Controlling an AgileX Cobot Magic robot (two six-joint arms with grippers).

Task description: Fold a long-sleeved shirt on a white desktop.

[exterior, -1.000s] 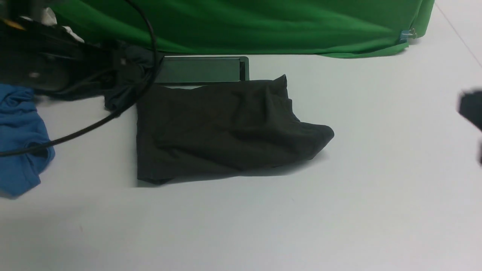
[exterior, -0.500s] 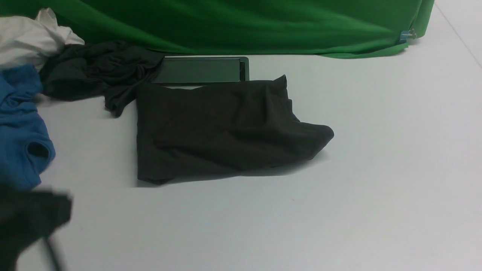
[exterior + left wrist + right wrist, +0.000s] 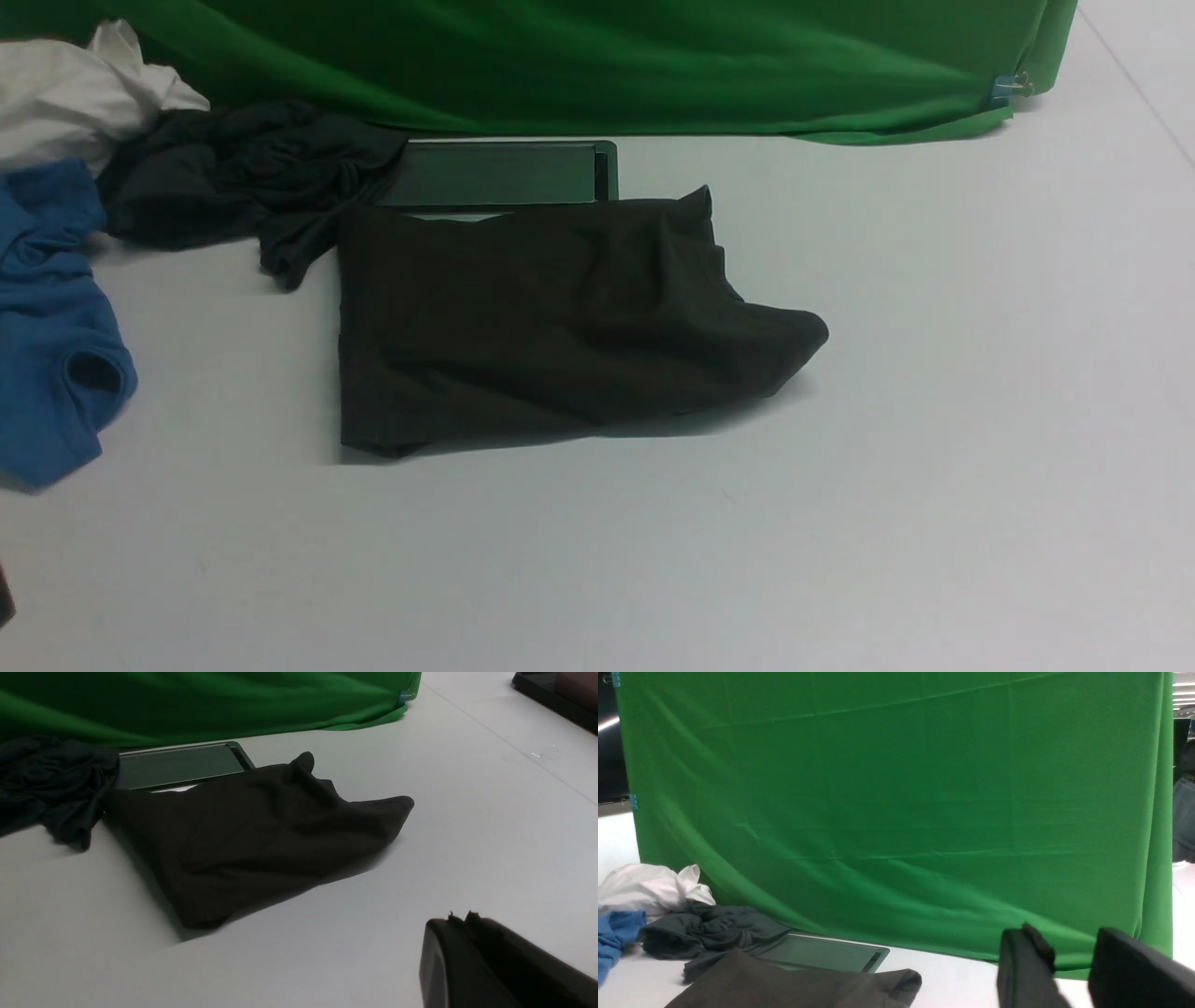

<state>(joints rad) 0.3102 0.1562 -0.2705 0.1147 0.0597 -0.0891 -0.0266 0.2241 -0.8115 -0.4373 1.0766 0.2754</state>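
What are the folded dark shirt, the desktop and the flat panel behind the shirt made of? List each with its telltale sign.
Long-sleeved shirt: soft matte knit, probably cotton; it slumps in rounded folds.
White desktop: smooth hard surface, likely laminate; faint sheen.
Dark flat panel: rigid, glossy, perhaps glass or plastic; it reflects green.
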